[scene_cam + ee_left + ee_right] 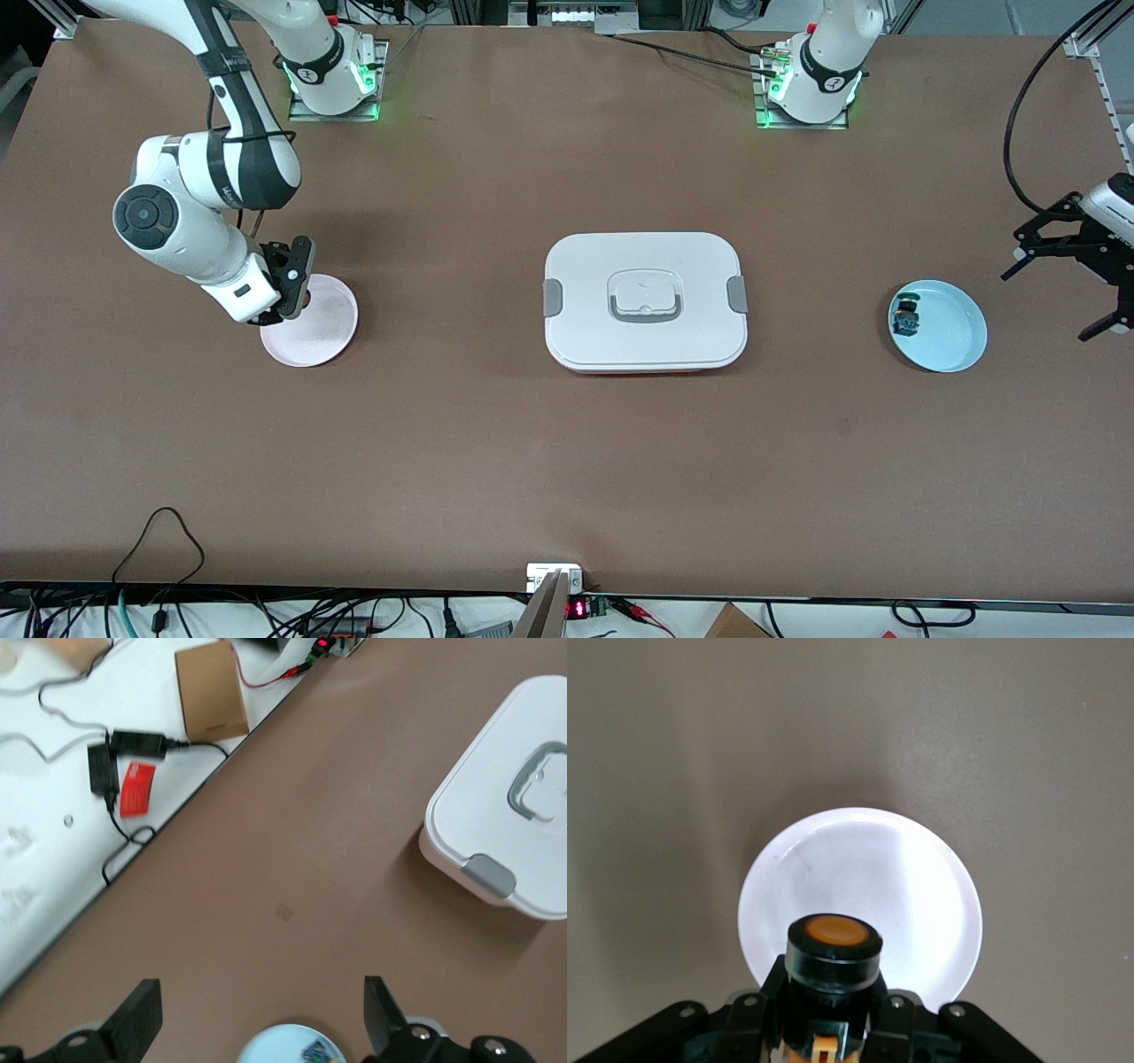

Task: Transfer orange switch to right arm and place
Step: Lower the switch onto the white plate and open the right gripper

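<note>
The orange switch (833,948), a black body with an orange cap, is held in my right gripper (833,997), which is shut on its body. That gripper (297,297) hangs just over the edge of the pale pink plate (328,332) at the right arm's end of the table. In the right wrist view the plate (921,895) lies directly under the switch. My left gripper (1045,306) is open and holds nothing, over the table beside the light blue plate (952,332) at the left arm's end. Its fingers (142,1014) stand wide apart above bare table.
A small switch with a green cap and blue body (906,317) lies in the light blue plate (279,1047). A white lidded box with grey latches (645,301) sits mid-table between the two plates. Cables and a cardboard box (211,691) lie off the table's edge.
</note>
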Tool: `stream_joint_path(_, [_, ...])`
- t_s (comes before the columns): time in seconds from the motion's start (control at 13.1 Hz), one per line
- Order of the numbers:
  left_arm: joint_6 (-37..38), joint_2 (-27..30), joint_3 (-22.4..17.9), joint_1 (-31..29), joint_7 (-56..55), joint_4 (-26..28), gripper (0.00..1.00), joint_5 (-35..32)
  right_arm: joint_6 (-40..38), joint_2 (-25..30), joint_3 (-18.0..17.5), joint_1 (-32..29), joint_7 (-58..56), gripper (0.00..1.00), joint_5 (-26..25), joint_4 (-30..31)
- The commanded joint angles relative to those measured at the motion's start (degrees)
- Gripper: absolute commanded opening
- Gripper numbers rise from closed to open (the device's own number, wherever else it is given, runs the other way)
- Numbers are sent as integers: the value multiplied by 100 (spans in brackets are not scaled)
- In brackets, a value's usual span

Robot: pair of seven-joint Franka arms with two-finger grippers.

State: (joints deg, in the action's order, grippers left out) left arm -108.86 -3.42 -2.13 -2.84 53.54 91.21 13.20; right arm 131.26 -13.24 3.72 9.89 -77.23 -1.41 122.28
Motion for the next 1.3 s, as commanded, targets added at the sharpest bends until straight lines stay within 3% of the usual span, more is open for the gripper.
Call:
stream_joint_path(0.0, [758,52,63,82,-1882,-261,100,-282,347,-161,-99,-119,-362,0,-105,112])
stream_joint_path(0.15, [1147,87,186,91,-3204,-322,100,-483,584,-284,-99,-162,-372,0,-350,139])
stream_joint_path(0.38, [1577,307,695,91,-4445,-332,100,-1423,1119,-416,-99,-163,-424,0,-562,349])
stream_joint_path(0.61, [1957,360,653,214,-5193,-52,100,-1531,1665,-662,-99,-154,-679,1,-580,420])
stream_joint_path(1.22, [1860,88,600,100,-5477,-428,100,-1504,2290,-777,-99,-154,-697,2,-958,842])
